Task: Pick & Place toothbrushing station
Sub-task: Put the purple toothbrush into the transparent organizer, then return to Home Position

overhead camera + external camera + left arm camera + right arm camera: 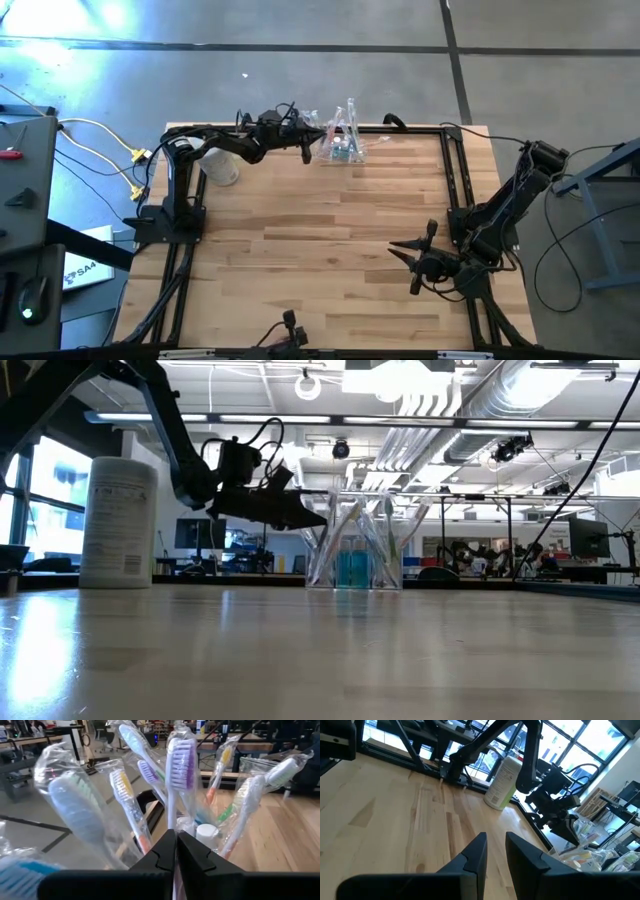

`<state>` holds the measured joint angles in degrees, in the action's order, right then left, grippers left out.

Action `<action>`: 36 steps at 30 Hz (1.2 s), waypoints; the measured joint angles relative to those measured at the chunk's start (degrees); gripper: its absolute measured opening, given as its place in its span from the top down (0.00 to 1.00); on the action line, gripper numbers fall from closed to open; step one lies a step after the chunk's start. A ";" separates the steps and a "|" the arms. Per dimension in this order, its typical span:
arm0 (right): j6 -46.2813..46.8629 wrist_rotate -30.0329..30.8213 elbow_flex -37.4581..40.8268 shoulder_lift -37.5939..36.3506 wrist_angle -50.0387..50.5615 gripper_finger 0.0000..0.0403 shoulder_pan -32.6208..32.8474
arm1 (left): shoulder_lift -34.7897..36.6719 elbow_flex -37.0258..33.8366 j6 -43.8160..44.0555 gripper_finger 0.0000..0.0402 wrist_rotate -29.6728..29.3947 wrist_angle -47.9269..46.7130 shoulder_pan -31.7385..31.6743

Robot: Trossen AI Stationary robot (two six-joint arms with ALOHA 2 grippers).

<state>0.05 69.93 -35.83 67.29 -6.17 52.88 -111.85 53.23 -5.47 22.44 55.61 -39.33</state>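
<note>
The toothbrushing station [342, 148] is a see-through holder standing on the table's far edge, with several wrapped toothbrushes sticking up out of it [352, 555]. My left gripper [316, 138] reaches it level from the left [318, 520] and is shut just in front of a purple-bristled toothbrush [182, 765] among the others. Near the right edge of the table, my right gripper [405, 260] waits above the wood. Its fingers [496, 842] stand a little apart with nothing between them. My left gripper points at the purple toothbrush's wrapped handle [172, 822], below the bristle head, with nothing between its two fingers. The fingers come level from the table's left and stop short of the handle. The toothbrush stands upright, head up; the fingers hide its lower end.
A white cylindrical canister [220, 165] stands at the far left beside my left arm [118, 520]. Black frame rails [455, 190] run along the table's edges. Bare wood fills the middle and near part [320, 250].
</note>
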 joint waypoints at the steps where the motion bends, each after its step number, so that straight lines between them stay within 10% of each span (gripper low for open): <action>1: -0.02 -0.02 0.00 0.00 0.00 0.84 0.00 | 0.00 0.00 0.05 0.95 -0.01 0.00 0.00; 18: 1.02 -1.49 0.00 0.02 1.56 0.84 0.00 | 0.07 0.09 0.08 0.49 -0.02 2.27 0.38; 36: -1.59 6.04 0.00 -0.85 2.70 0.84 -0.02 | 11.63 2.64 -1.91 0.47 -0.50 -9.43 1.14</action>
<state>-1.54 75.97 -35.83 66.44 -3.48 52.86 -100.22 55.88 -7.38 21.93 46.18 -38.20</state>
